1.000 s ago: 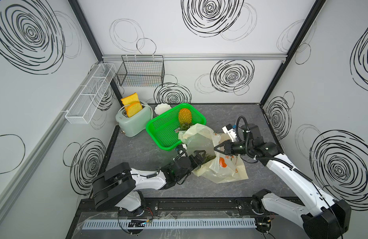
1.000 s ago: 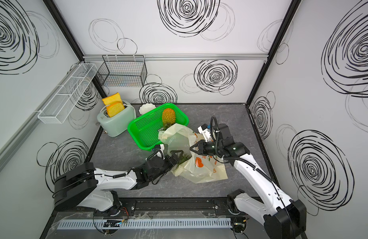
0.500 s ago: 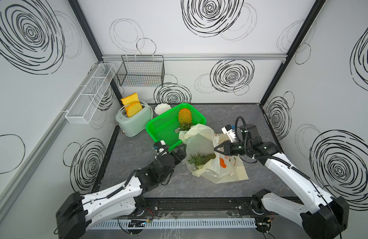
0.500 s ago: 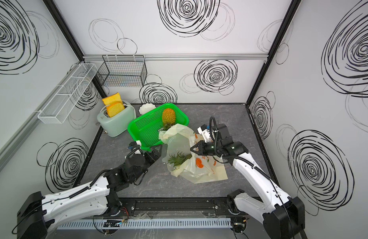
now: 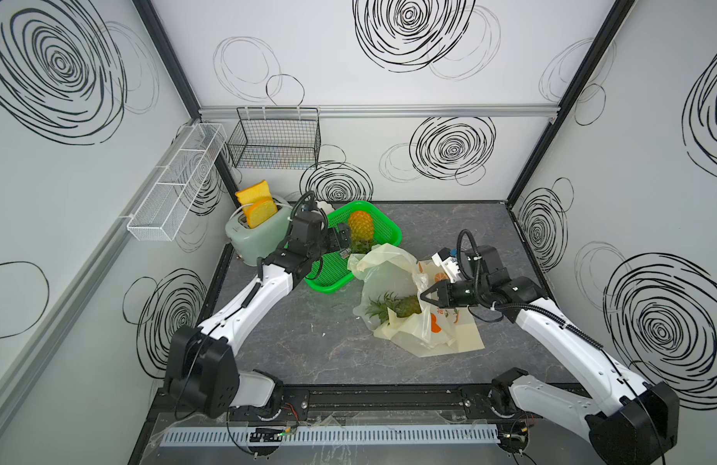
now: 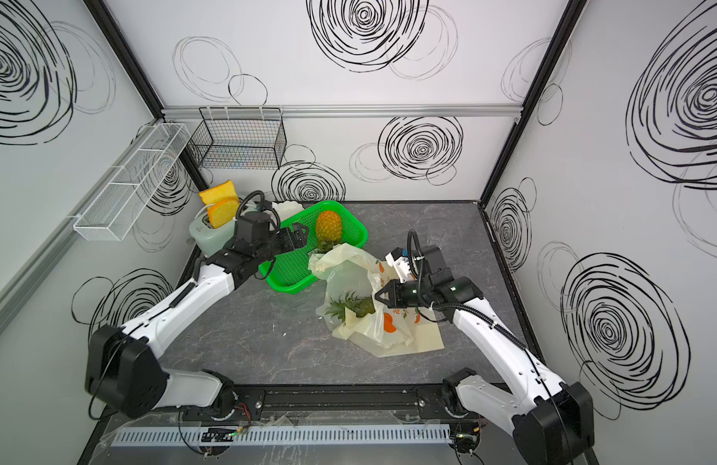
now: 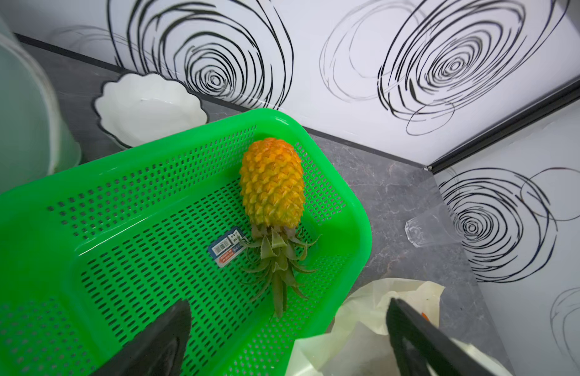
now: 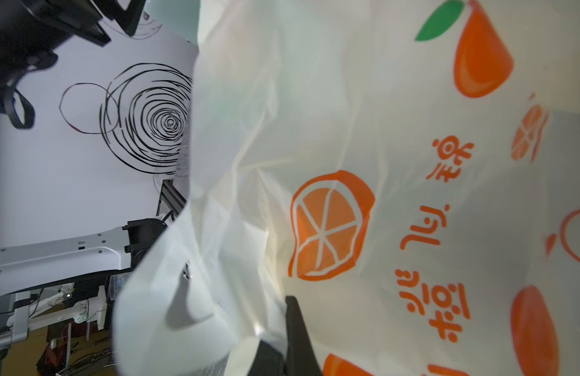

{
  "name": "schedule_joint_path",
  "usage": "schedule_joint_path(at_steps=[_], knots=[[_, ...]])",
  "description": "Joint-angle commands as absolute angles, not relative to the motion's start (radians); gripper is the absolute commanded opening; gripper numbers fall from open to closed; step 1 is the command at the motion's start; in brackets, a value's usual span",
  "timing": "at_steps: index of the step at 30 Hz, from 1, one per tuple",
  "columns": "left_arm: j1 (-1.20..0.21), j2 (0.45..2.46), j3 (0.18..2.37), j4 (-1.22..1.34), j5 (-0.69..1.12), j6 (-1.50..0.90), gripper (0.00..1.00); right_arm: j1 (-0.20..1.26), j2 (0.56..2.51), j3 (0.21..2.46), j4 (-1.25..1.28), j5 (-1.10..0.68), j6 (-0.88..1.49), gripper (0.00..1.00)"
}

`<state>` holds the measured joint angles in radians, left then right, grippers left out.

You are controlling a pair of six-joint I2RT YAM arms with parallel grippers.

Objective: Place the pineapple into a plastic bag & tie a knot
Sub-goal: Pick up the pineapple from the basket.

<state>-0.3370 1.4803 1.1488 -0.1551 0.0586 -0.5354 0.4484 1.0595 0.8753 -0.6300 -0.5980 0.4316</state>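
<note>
plastic bag point(image 5: 385, 273), thin and crinkled, holds a scaly pineapple point(image 5: 408, 306).

White walls point(image 5: 328, 52) w/ black swirls point(image 5: 409, 24) — grey marbled floor point(image 5: 328, 346).

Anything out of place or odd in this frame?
A clear cup lies on its side by the wall, past the green basket. The bagged pineapple has its leafy crown inside the open mouth of the plastic bag.
</note>
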Motion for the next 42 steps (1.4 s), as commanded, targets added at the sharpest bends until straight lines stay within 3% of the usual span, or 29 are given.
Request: schedule_joint_path(at_steps=[1,9,21,30,37,39,42], knots=[[-0.337,1.6,1.22,-0.192,0.139,-0.486,0.97,0.453,1.035,0.849,-0.716,-0.54,0.366,0.0],[-0.379,1.861,1.365,-0.232,0.063,-0.403,0.97,0.455,1.048,0.861,-0.72,-0.551,0.362,0.0],[-0.381,2.049,1.437,-0.157,0.254,-0.499,0.97,0.454,1.077,0.898,-0.732,-0.535,0.344,0.0],[-0.37,2.145,1.478,-0.132,0.195,-0.529,0.99,0.455,1.088,0.91,-0.718,-0.541,0.348,0.0],[-0.357,2.15,1.445,-0.038,0.217,-0.546,0.58,0.456,1.086,0.911,-0.713,-0.54,0.353,0.0],[-0.358,2.129,1.417,0.0,0.218,-0.54,0.39,0.456,1.086,0.911,-0.708,-0.538,0.355,0.0],[-0.356,2.089,1.376,0.047,0.199,-0.531,0.24,0.457,1.088,0.911,-0.707,-0.545,0.354,0.0]])
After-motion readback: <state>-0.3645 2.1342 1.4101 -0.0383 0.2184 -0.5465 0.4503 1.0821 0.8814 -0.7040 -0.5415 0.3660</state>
